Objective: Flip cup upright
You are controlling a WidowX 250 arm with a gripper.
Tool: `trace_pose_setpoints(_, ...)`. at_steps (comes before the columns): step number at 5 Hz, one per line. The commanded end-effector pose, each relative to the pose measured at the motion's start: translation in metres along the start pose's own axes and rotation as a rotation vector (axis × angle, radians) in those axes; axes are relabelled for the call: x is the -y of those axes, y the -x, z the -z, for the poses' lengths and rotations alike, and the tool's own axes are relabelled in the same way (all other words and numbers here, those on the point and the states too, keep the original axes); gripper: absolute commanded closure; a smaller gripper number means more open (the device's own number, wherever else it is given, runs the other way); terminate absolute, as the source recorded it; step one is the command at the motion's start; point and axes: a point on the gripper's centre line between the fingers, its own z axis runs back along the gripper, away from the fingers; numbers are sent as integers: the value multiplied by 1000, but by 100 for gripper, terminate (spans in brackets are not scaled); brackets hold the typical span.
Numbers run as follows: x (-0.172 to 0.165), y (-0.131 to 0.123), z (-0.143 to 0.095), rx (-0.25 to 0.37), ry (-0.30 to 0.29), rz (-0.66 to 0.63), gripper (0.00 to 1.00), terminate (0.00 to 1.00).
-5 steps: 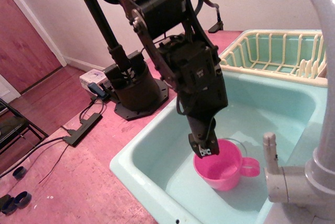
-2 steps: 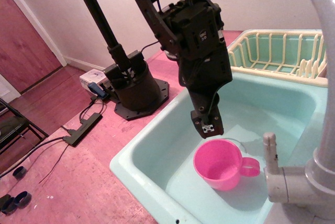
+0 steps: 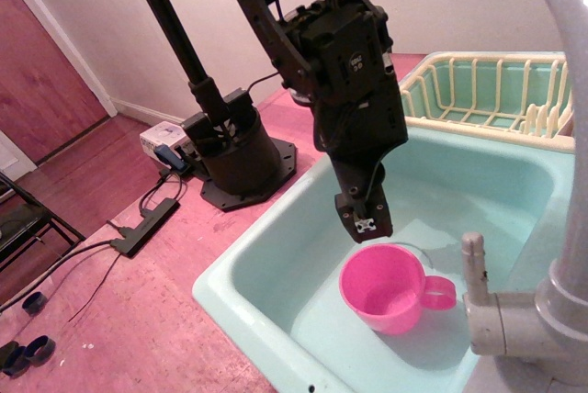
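Nearest the camera, a grey faucet occupies the right edge, with a small pale lever standing before it.

Just behind it, one pink cup stands mouth-up on the floor of the single turquoise sink, its loop handle pointing right toward the faucet. Nothing touches the cup.

Directly above the cup's rear rim hangs the one black hand, apart from the cup. Its fingers appear close together around a small white tip and grip nothing, but the angle does not show clearly whether they are spread or pressed together.

A second ago the hand was down at the cup's rear-left rim. By 0.4 s ago it had lifted clear, and it has hardly moved since, while the cup has stayed in the same spot and in the same upright pose. Judged from this, the flip is complete and the arm is only withdrawing. The remaining risk is slight, since the cup sits flat and stable.

Farther back, one yellow-rimmed dish rack rests at the sink's far right corner.

Beyond the sink lies the pink surface, carrying the arm's round black base, one power strip with trailing cables, and one white box near the wall.
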Motion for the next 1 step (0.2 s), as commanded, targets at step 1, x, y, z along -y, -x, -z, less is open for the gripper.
trace_pose_setpoints(1,0,-6,-19,38,50,-4,0,100)
